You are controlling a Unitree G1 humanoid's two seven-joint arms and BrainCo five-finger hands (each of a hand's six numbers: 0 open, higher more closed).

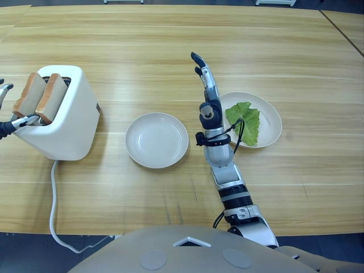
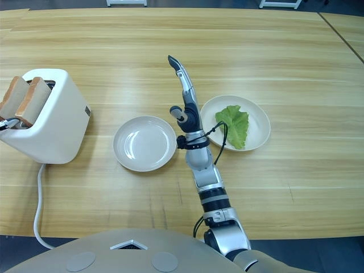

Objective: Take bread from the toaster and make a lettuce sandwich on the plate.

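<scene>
Hovering between empty plate (image 1: 157, 140) and lettuce plate (image 1: 272, 119): right hand (image 1: 209, 99), fingers straight, holding nothing. Left eye view has left hand (image 1: 7, 126) against the toaster's (image 1: 71, 119) bread (image 1: 40, 98); grip can't tell.

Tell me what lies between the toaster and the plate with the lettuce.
An empty plate sits between the toaster and the lettuce plate; the right hand, open, is just left of the lettuce plate. Both eye views show it.
</scene>
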